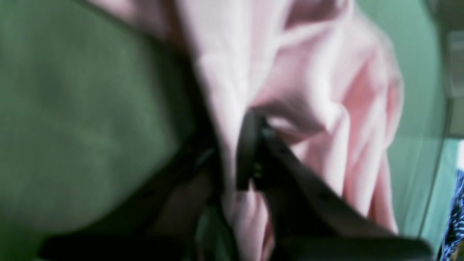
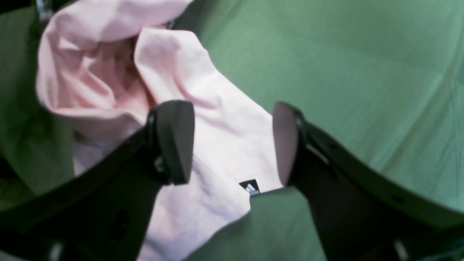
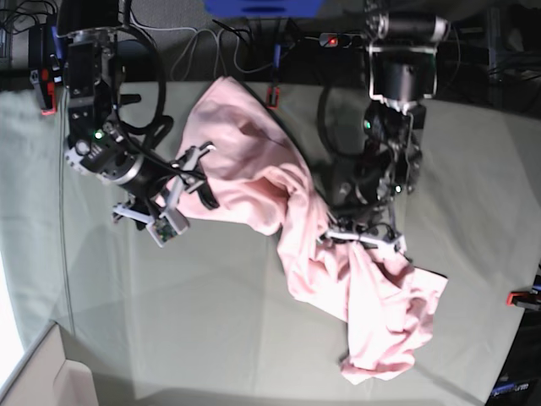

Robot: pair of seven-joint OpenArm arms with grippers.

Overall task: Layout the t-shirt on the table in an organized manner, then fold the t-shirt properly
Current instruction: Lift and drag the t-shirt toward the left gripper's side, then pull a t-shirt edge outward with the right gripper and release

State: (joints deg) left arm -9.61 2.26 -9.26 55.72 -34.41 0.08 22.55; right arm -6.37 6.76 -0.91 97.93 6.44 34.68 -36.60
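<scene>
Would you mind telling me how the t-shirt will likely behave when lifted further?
The t-shirt probably flops: it already bunches in deep folds around the shut left pincer. It likely drapes and drags, since much of it lies crumpled on the table. It seems light.

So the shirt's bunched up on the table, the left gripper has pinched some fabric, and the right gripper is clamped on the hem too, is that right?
Not quite: the right gripper is open. The right wrist view shows its jaws spread apart above the shirt, holding nothing. The rest stands: the shirt lies bunched on the table, and the left gripper is shut on a fold of fabric.
</scene>
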